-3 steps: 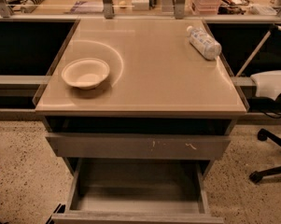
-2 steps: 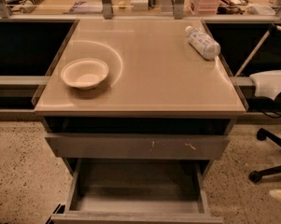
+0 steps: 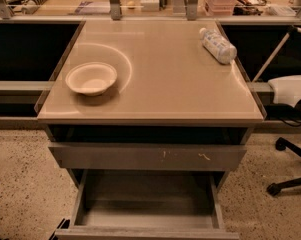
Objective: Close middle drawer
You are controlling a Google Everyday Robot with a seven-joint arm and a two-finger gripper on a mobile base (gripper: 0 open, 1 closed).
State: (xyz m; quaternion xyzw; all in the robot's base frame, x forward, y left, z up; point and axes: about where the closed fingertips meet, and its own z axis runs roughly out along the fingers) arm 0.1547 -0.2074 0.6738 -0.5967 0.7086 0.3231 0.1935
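Observation:
The middle drawer is pulled far out toward the camera below the cabinet's tabletop. Its box-like grey interior shows empty, and the top edge of its plain front panel lies at the bottom edge of the view. Above it is the taller grey drawer front with pale scratch marks, with a dark gap between it and the tabletop. The lowest drawer front is hidden. My gripper is not in view.
On the beige tabletop a white bowl sits at the left and a plastic bottle lies at the back right. An office chair with wheeled legs stands on the speckled floor at the right.

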